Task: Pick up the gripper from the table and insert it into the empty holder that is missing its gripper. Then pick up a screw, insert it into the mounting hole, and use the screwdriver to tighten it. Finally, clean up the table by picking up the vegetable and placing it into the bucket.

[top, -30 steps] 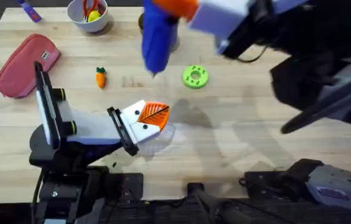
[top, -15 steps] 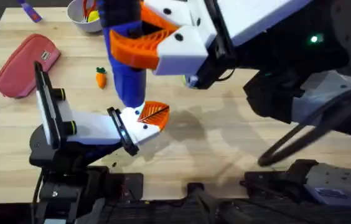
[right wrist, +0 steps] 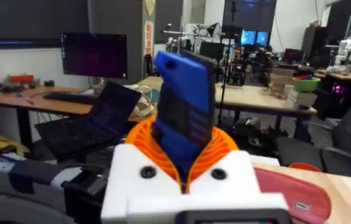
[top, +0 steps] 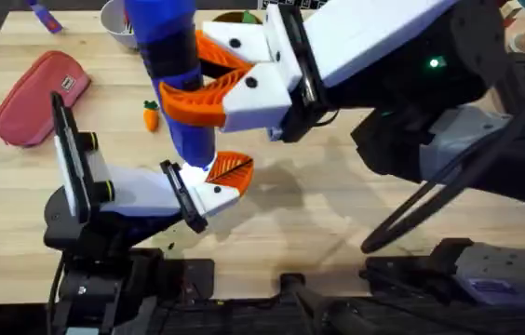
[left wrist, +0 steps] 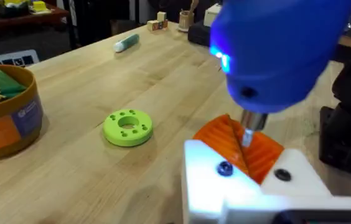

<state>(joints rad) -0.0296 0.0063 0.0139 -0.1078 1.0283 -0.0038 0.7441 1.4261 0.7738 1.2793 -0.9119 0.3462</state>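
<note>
Orange gripper (left wrist: 238, 144) seated in the holder (left wrist: 250, 186); right hand (top: 230, 79) clenched on screwdriver (top: 171, 65), bit at the mount; left hand closed; vegetable (top: 152, 115) uncleared on counter (top: 337, 214).

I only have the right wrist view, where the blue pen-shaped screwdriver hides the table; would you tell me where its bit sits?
Observer: In the left wrist view, the thin metal bit of the blue pen-shaped electric screwdriver meets the small orange wedge-shaped plastic fingertip seated on the white blocky plastic holder.
Operator: Thank you. Is the vegetable cleared?
Observer: No; overhead, the tiny orange toy carrot with a green top lies on the light wooden table, beyond the holder.
Operator: And the bucket?
Observer: The round orange-brown bucket with a blue label stands upright near a green plastic ring.
</note>
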